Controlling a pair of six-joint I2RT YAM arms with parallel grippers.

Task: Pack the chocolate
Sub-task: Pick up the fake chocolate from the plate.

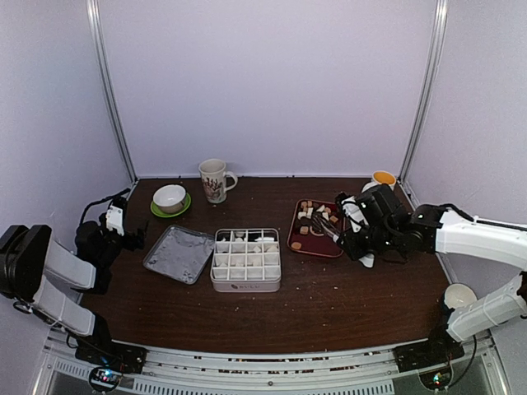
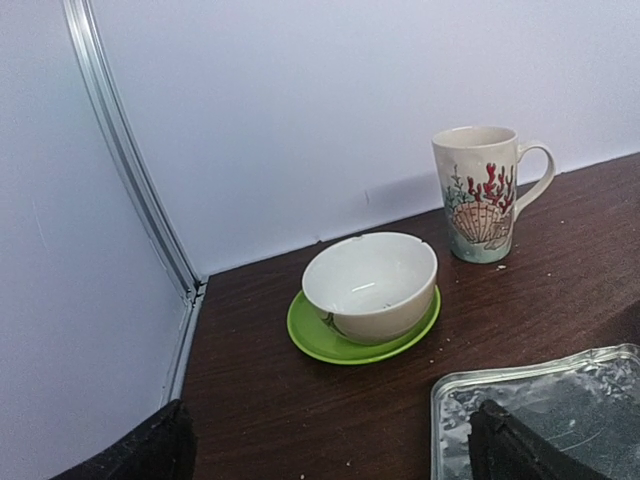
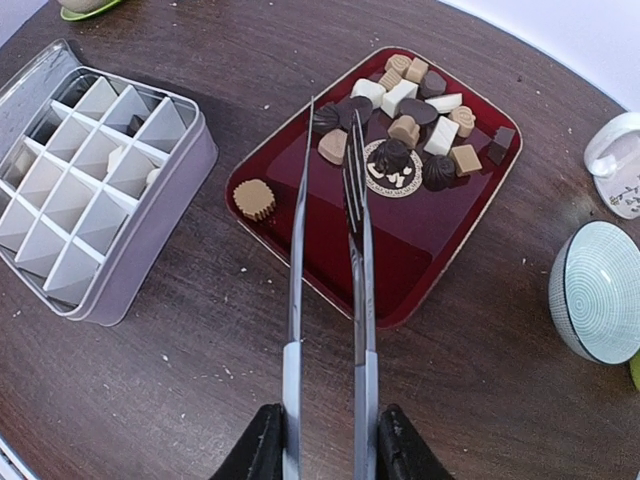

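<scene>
Right gripper (image 3: pixel 325 440) clenched on slim steel tongs (image 3: pixel 358 260), blades parted, pointing 12 o'clock over dark red rectangular tray (image 3: pixel 440 250) toward heaped brown, tan and white chocolate pieces (image 3: pixel 405 130), presumably to pinch one; left gripper (image 2: pixel 320 455) released, parked aside

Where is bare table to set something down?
Widest: near strip between divided box and arm bases. Also back edge between mug and red tray. Crowded: the tray, chocolates clustered at its far end, right gripper's tongs over it.

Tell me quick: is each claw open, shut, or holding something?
Left gripper: open, holding nothing.
Right gripper: closed on the tongs.
</scene>
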